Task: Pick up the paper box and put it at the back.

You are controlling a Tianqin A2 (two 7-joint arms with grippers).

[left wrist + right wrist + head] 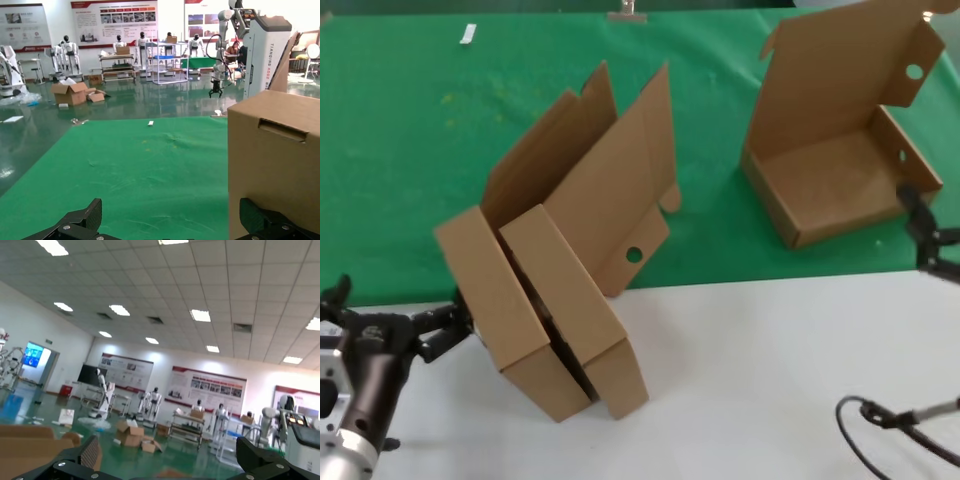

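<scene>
My left gripper [395, 325] waits spread open at eight o'clock beside the nested boxes [555, 300], my right gripper [925, 235] open too, held up in the air near the paper box [830, 150] on the green cloth [400, 150] at two o'clock.

Green cloth [410, 150] on white tabletop [750, 380], boxes atop
</scene>
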